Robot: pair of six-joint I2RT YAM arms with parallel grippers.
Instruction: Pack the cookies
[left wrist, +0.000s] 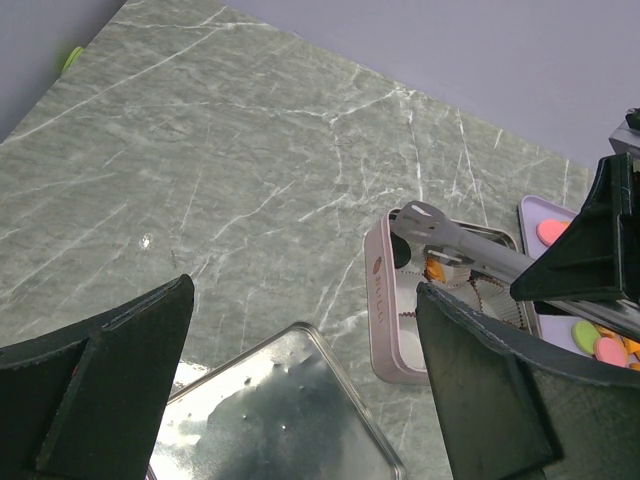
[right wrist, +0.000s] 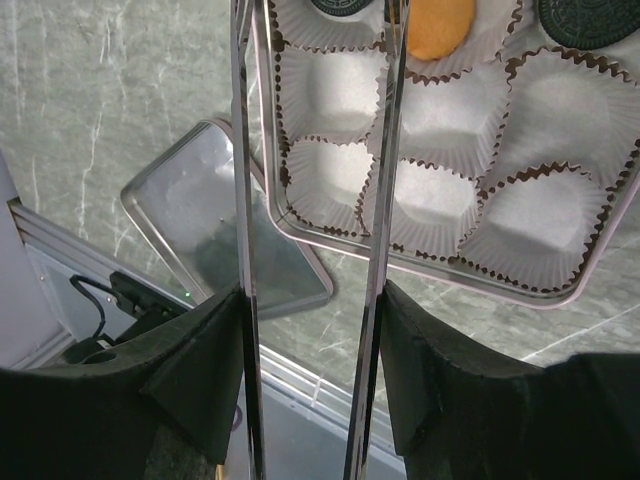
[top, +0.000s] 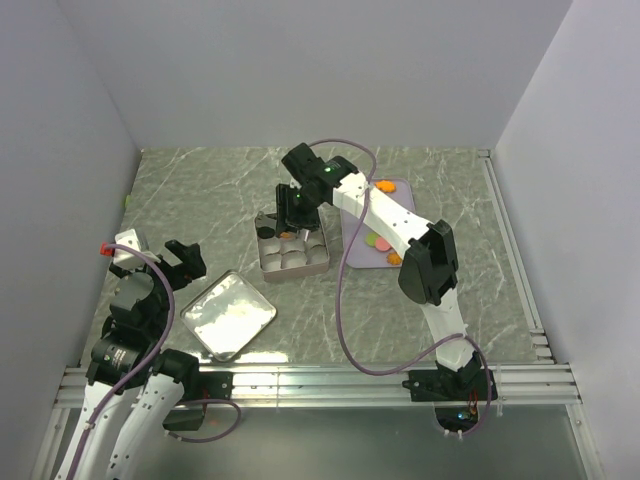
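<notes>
Presently the right gripper [top: 296, 212] hangs over the square tin [top: 292, 272] at mid-table. Its long thin blades stand apart and parallel, and nothing shows clamped between them. The blade tips run off the top of the right wrist view. The tin is lined with white fluted paper cups [right wrist: 525, 215], three by three. Its far row is filled: an orange cookie [right wrist: 440, 25] in the middle cup, just right of the right blade, with a black cookie [right wrist: 585, 20] to its right and another black one [right wrist: 340, 5] to its left. The other six cups hold nothing.

The rest of the cookies [top: 378, 241] lie on the lavender tray [top: 352, 262] just right of the tin. They are orange, pink and green, and partly hidden under the right arm.

The left gripper [left wrist: 305, 300] sits near-left, well above the table [top: 200, 190]. Its fingers are spread wide and grasp nothing. The tin lid [top: 225, 315] lies flat, shiny side up, near and left of the tin.
</notes>
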